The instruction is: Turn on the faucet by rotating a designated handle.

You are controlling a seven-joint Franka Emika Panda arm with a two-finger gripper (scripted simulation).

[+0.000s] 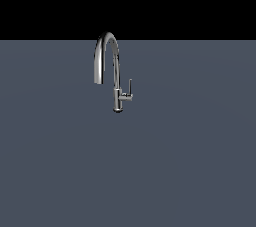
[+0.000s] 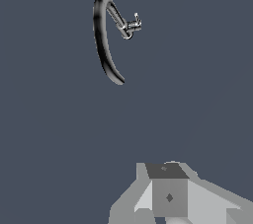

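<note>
The chrome faucet stands upright on the flat grey surface, its arched spout curving over toward the exterior view's left. The handle, a thin short lever, rises from a small side stub on the stem, on the exterior view's right. From the wrist view I look down on the faucet, with the handle beside its arch. Grey blocky parts of my gripper fill the edge of the wrist view, well apart from the faucet. Its fingers are not distinct. The arm is not in the exterior view.
A plain grey-blue floor stretches all around the faucet, with a black background behind it. No other objects show.
</note>
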